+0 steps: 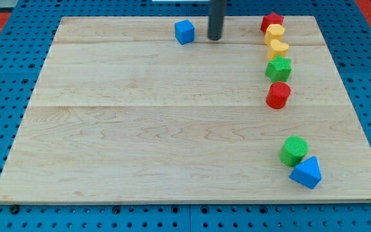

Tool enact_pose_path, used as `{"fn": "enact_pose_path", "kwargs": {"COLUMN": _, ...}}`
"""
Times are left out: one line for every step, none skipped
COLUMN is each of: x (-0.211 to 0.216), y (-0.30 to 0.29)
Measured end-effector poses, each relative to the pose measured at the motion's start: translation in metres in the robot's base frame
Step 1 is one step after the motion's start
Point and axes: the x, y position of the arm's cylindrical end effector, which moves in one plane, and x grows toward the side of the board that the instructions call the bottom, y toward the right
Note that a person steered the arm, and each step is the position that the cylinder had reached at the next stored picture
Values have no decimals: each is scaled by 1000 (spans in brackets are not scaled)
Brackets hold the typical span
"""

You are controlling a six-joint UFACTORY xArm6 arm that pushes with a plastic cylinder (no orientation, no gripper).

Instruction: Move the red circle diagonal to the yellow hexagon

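The red circle (278, 95) lies on the wooden board at the view's right, at the bottom of a column of blocks. Just above it is a green star (278, 67), then a yellow heart (277, 48), then the yellow hexagon (274, 32), then a red star (271, 21) at the top. My tip (215, 37) rests on the board near the view's top centre, about a hundred pixels left of the yellow hexagon and touching no block. A blue cube (184, 31) sits just left of my tip.
A green circle (294, 150) and a blue triangle (306, 172) lie together at the view's lower right. The wooden board (140, 122) sits on a blue perforated table (5, 77).
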Motion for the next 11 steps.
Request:
{"fn": "enact_pose_path", "kwargs": {"x": 5, "y": -35}}
{"fn": "enact_pose_path", "kwargs": {"x": 0, "y": -46}}
{"fn": "enact_pose_path", "kwargs": {"x": 46, "y": 31}}
{"fn": "enact_pose_path", "kwargs": {"x": 129, "y": 123}}
{"fn": "enact_pose_path", "kwargs": {"x": 167, "y": 138}}
{"fn": "enact_pose_path", "kwargs": {"x": 147, "y": 187}}
{"fn": "enact_pose_path", "kwargs": {"x": 166, "y": 275}}
{"fn": "enact_pose_path", "kwargs": {"x": 218, "y": 216}}
{"fn": "enact_pose_path", "kwargs": {"x": 229, "y": 179}}
{"fn": "enact_pose_path", "kwargs": {"x": 185, "y": 108}}
{"fn": "enact_pose_path", "kwargs": {"x": 116, "y": 67}}
